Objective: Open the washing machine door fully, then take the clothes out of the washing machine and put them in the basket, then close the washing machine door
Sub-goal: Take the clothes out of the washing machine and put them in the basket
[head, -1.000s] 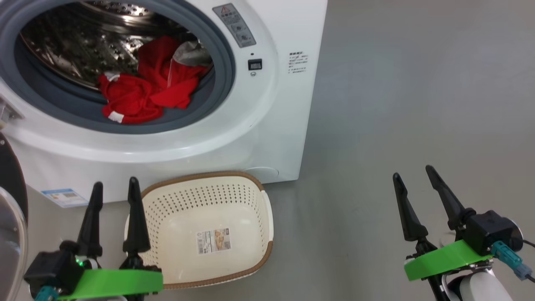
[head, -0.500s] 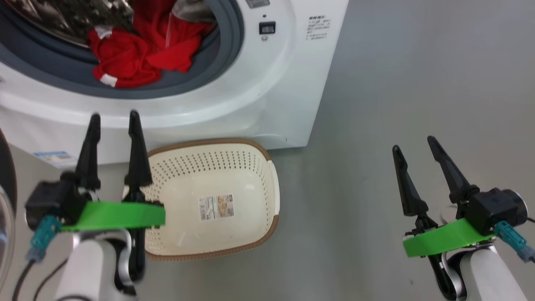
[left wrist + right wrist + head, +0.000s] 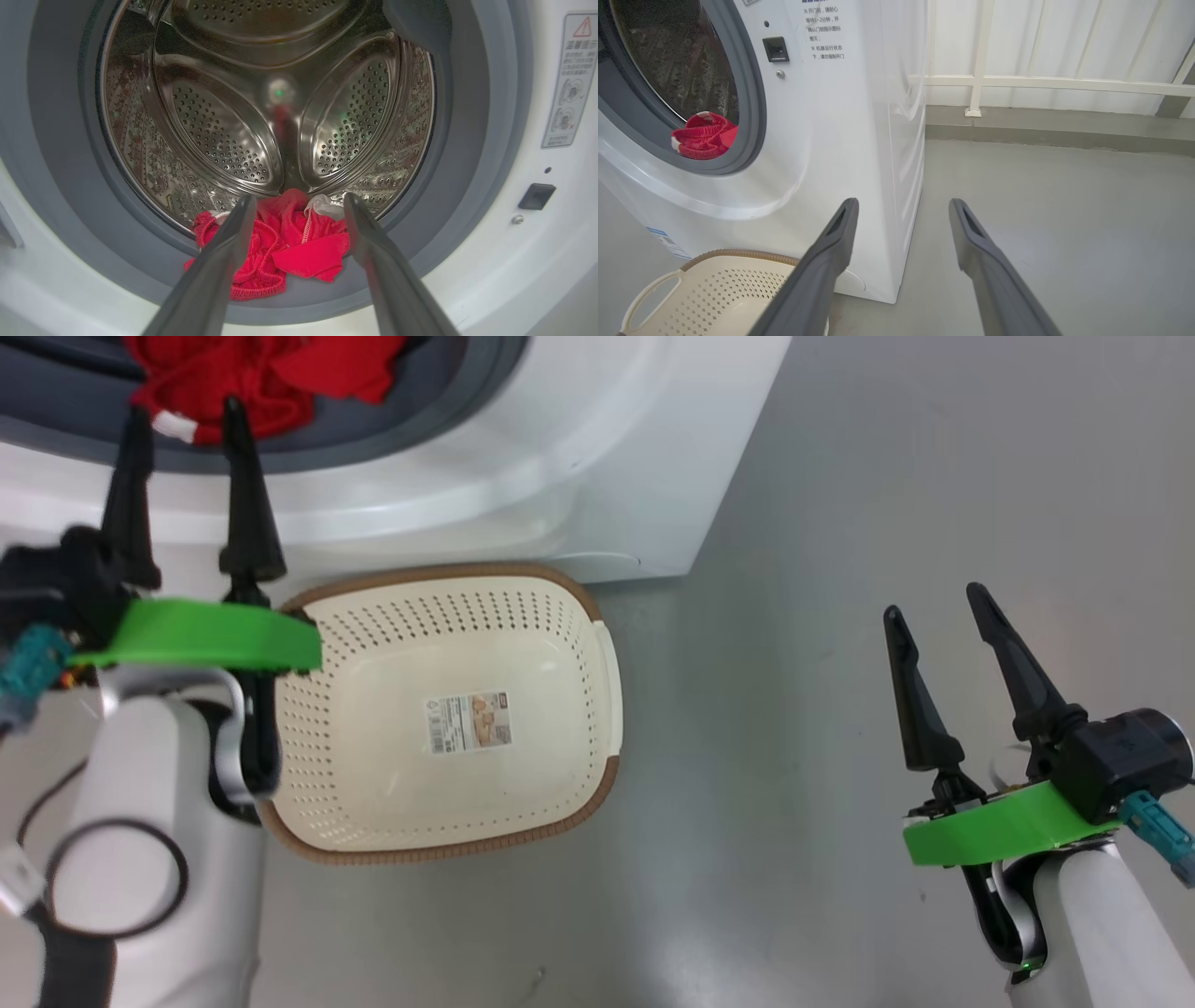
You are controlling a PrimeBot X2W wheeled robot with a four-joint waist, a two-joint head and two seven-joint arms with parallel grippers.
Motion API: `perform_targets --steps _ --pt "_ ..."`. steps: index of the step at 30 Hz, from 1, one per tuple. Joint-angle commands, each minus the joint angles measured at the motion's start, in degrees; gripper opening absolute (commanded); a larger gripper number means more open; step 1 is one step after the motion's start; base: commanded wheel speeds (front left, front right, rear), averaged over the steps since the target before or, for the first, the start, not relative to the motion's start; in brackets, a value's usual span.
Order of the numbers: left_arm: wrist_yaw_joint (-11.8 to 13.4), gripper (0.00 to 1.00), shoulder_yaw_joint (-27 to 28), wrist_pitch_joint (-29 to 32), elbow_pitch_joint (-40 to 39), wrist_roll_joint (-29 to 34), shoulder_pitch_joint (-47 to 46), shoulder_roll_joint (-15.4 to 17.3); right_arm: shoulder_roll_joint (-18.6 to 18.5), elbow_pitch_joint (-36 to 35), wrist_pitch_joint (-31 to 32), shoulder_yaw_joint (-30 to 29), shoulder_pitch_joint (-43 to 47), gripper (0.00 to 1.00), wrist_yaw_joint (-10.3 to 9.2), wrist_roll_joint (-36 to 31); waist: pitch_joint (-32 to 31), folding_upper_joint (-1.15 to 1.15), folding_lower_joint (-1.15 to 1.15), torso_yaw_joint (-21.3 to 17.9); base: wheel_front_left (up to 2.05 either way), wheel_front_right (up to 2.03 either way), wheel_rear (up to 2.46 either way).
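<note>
At the left of the head view, the left gripper (image 3: 185, 409) is seen in front of the washing machine (image 3: 607, 448). Its two dark fingers are held apart with nothing clamped between them, and their tips overlap the lower lip of the round opening. Just beyond the tips the clothes (image 3: 261, 373) are seen as a bright red heap lying on the grey gasket (image 3: 439, 392).

In the left wrist view, the left gripper (image 3: 299, 198) is pointed straight into the washing machine (image 3: 514, 261). The perforated steel drum (image 3: 224, 130) is shown behind it. The clothes (image 3: 289, 252) are bunched at the drum's front lower edge and spill onto the gasket (image 3: 56, 163). A white cloth piece (image 3: 322, 205) is tucked at the back right of the heap. Whether the fingertips touch the fabric cannot be told.

In the middle of the head view, the basket (image 3: 373, 784) is set on the grey floor (image 3: 840, 476), just in front of the machine's base. Cream perforated walls and a brown rim are shown, and a paper label (image 3: 467, 721) is stuck to its bare bottom.

At the right, the right gripper (image 3: 934, 600) is held over open floor, well apart from machine and basket, its fingers spread and nothing gripped.

In the right wrist view, the right gripper (image 3: 903, 201) is seen near the washing machine (image 3: 859, 140). The clothes (image 3: 705, 137) are seen at the opening's lower edge, the basket (image 3: 719, 289) at the bottom left, and a white railing (image 3: 1041, 84) behind.
</note>
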Motion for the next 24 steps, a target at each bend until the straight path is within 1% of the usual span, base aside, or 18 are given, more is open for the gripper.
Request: perform_targets --steps 1,8,12,19,23,24 --pt "-0.74 1.00 1.80 -0.22 0.83 0.04 -3.41 2.55 0.04 -1.73 -0.37 0.96 -0.96 1.00 0.28 -0.24 2.85 0.00 0.00 -1.03 0.00 0.00 0.00" --pt "-0.77 1.00 2.42 -0.22 6.04 0.70 -11.15 3.66 0.04 -2.19 -0.37 0.47 -1.92 1.00 0.28 0.03 6.75 0.00 0.00 -1.85 0.00 0.00 0.00" --pt "-0.12 1.00 1.96 0.04 10.40 1.78 -15.88 4.92 0.04 -2.31 -0.37 0.68 -2.58 1.00 0.28 0.01 8.45 0.00 0.00 -2.21 0.00 0.00 0.00" --pt "1.06 1.00 1.04 3.44 18.19 3.01 -23.32 7.18 0.04 -2.35 -0.37 0.99 -3.72 1.00 0.28 -0.18 10.33 0.00 0.00 -3.10 0.00 0.00 0.00" --pt "2.34 1.00 -0.42 5.88 22.95 5.01 -26.17 8.87 0.04 -2.14 -0.37 1.17 -4.05 1.00 0.28 -0.07 10.66 0.00 0.00 -3.79 0.00 0.00 0.00" --pt "2.34 1.00 -0.42 5.88 22.95 5.01 -26.17 8.87 0.04 -2.14 -0.37 1.17 -4.05 1.00 0.28 -0.07 10.66 0.00 0.00 -3.79 0.00 0.00 0.00"
